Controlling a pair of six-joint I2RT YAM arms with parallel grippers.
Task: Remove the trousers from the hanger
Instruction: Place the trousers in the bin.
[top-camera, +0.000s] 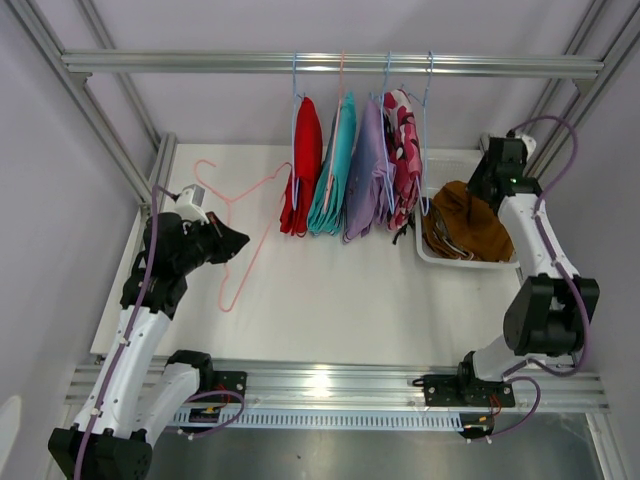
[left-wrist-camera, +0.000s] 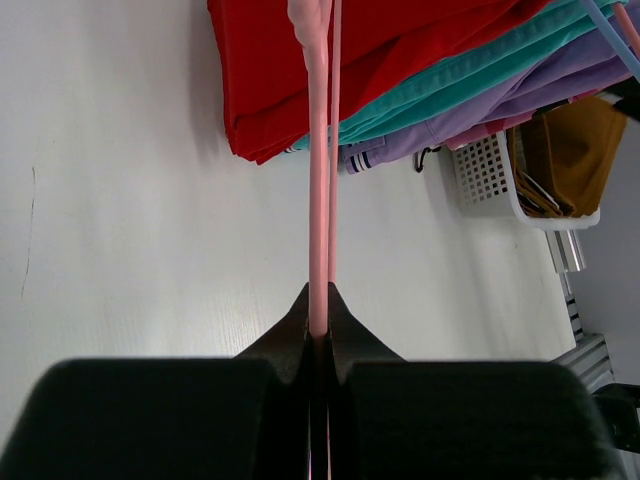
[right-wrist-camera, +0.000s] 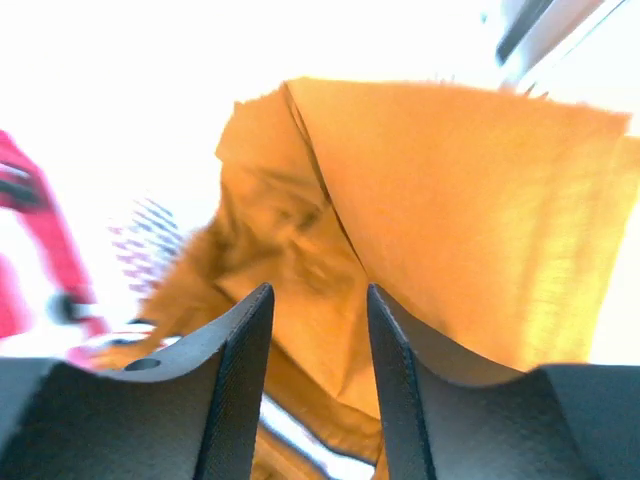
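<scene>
One pair is already off: the mustard-brown trousers (top-camera: 470, 228) lie bunched in the white basket (left-wrist-camera: 482, 172) at about 3 o'clock on the table (top-camera: 330, 300) in the top view. The right gripper (right-wrist-camera: 320, 300) hangs just above them. Its fingers stand partly apart with a clear gap, and nothing is pinched between them; the cloth shows only beyond the tips. At 9 o'clock the left gripper (top-camera: 238, 240) is clamped tight on the wire of a bare pink hanger (left-wrist-camera: 318, 200), which reaches toward 12 o'clock. The red trousers (top-camera: 303, 170), teal trousers (top-camera: 335, 170), lilac trousers (top-camera: 366, 180) and pink camouflage trousers (top-camera: 404, 160) hang side by side from the rail (top-camera: 200, 63) at 12 o'clock. The step in hand looks like the drop-off of the first pair, with four to go. Next, I judge, the left arm must lay the empty hanger down and the right must rise clear of the basket. One arm can then steady a loaded hanger (top-camera: 295, 85) while the other draws the cloth off it.
</scene>
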